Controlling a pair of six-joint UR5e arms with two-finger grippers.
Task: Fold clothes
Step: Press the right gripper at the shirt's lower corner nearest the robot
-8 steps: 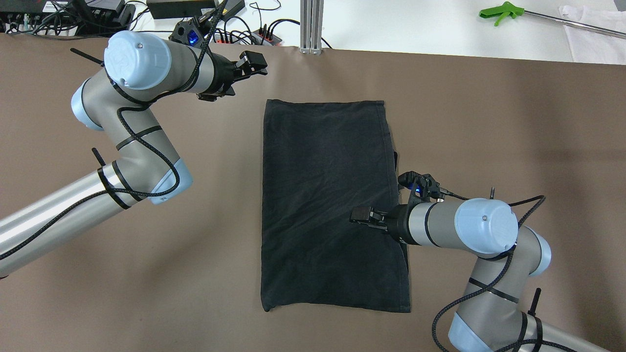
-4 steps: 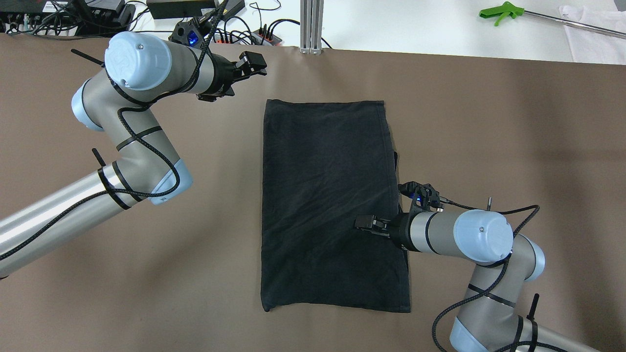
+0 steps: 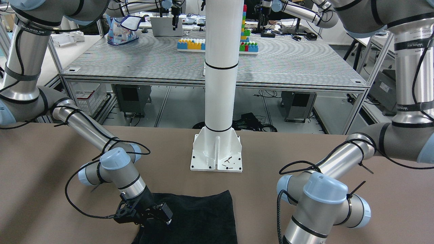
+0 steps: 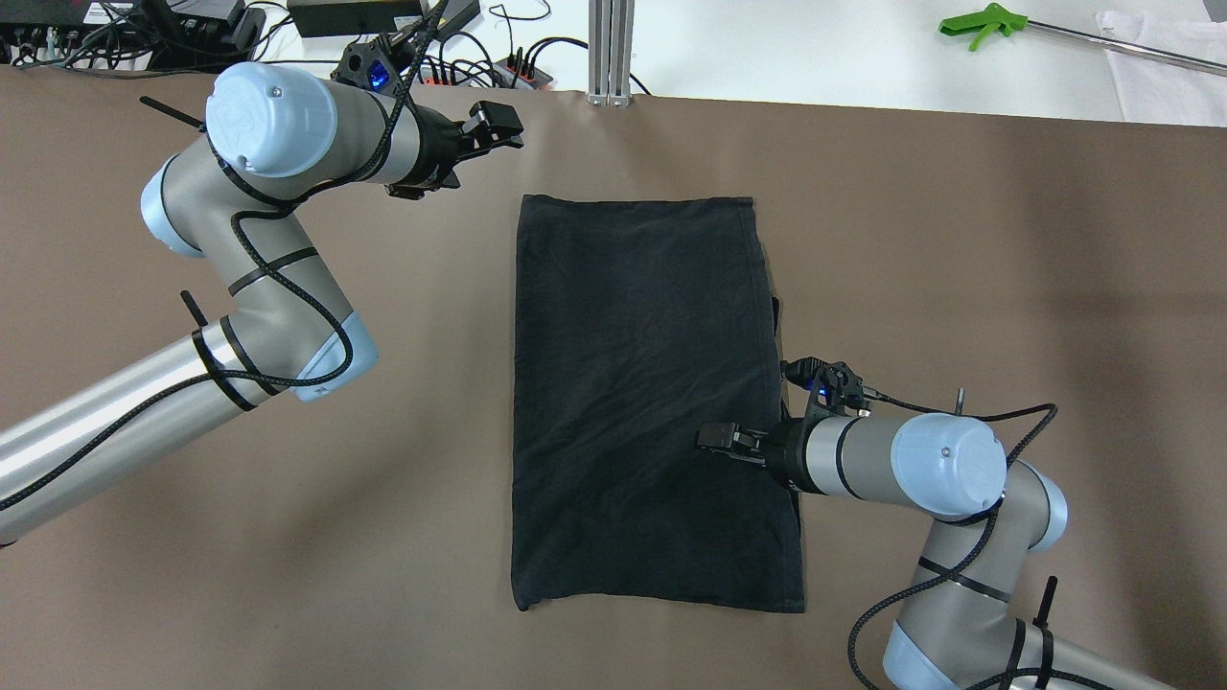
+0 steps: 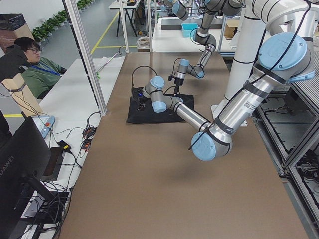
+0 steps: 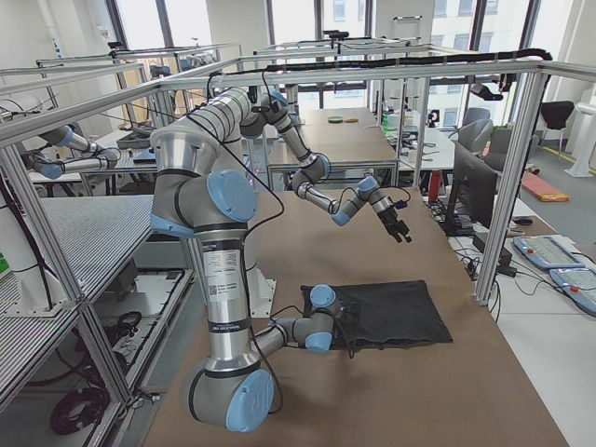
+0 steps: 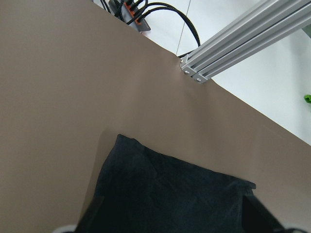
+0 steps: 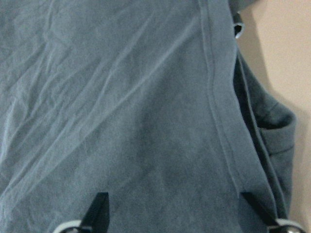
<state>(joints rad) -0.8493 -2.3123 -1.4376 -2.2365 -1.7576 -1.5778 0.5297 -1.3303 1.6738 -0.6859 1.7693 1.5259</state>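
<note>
1. plain black soft fabric garment (image 4: 642, 383): lies flat in the middle of the brown table top (image 4: 959, 287). roughly rectangular, long side running near to far, lightly creased. along its right hem a second layer of the same fabric shows from under the top one.
2. right gripper (image 4: 717, 439): black, two-finger. sits over the garment's near right part, reaching in from past the right hem. jaws stand wide apart with only cloth below them, gripping nothing. cannot tell whether the tips touch the cloth.
3. left gripper (image 4: 497, 126): over bare table just beyond the garment's far left corner, apart from it. jaws wide apart, nothing between them. its wrist view looks down on that corner.
4. white round pillar (image 3: 220, 67): upright on a bolted base on the near, robot's side of the table, apart from the garment's near edge.
5. grey aluminium post (image 4: 611, 53): at the table's far edge, beyond the garment.
6. green-handled grabber tool (image 4: 978, 21): on the white surface, far right.
7. person (image 5: 40, 74): seated beyond the table's far side.
</note>
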